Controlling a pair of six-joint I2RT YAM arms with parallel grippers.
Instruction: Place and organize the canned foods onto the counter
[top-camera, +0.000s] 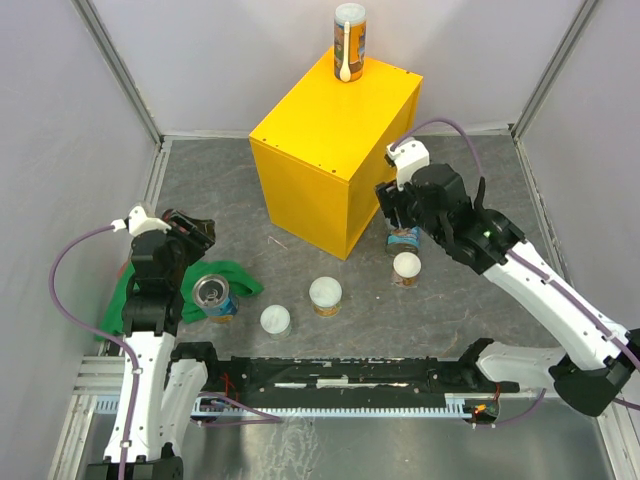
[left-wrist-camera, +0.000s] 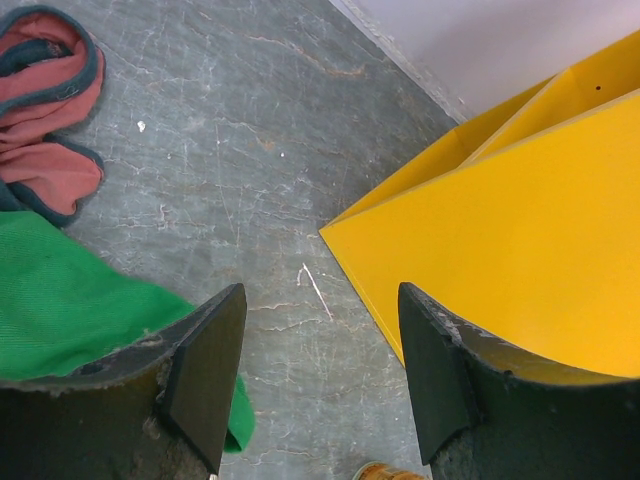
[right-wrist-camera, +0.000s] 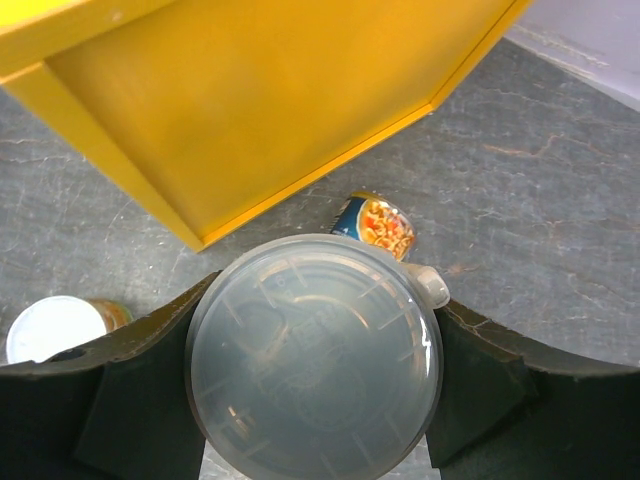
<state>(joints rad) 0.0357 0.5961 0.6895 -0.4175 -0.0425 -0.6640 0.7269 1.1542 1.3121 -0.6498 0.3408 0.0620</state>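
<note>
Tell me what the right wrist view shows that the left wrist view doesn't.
Only the right wrist view: the right gripper closed on a clear-lidded can, a blue-labelled can just beyond it, and a white-lidded can at lower left. Only the left wrist view: the left gripper open and empty, a green cloth and a red cloth. Both: the yellow counter and the grey tabletop.

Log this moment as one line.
right fingers: shut on lidded can | left fingers: open, empty | counter: one orange can on top
</note>
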